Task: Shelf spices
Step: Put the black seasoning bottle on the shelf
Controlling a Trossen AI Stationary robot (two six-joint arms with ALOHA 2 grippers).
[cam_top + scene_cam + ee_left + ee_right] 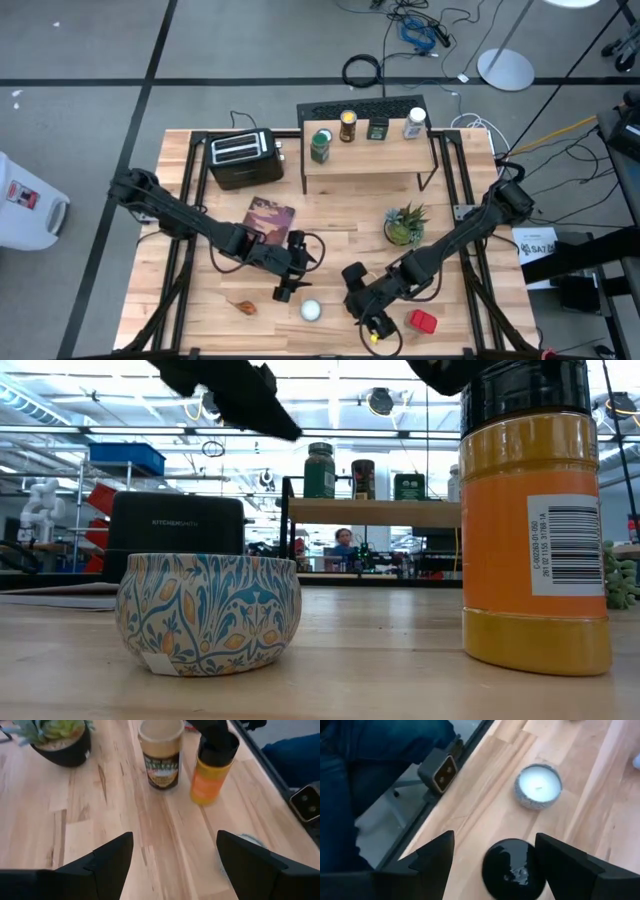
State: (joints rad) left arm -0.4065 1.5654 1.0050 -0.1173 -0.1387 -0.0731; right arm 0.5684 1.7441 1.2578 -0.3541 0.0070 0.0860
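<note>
Orange black-capped jar (535, 510); blue-and-yellow floral tin (208, 610).

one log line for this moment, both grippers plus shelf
right gripper: open over black-lidded orange spice jar | left gripper: open, empty | light wooden shelf: four spice jars on top

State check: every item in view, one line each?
Left gripper: open, empty, over the table's front.
Right gripper: open, straddling the black-capped yellow jar, not closed on it.
Yellow jar: upright on the table.
Patterned candle tin: upright, no lid, on the table.
Tan-lidded jar: upright on the table.
Shelf: four jars standing on top.
Toaster: slots empty.
</note>
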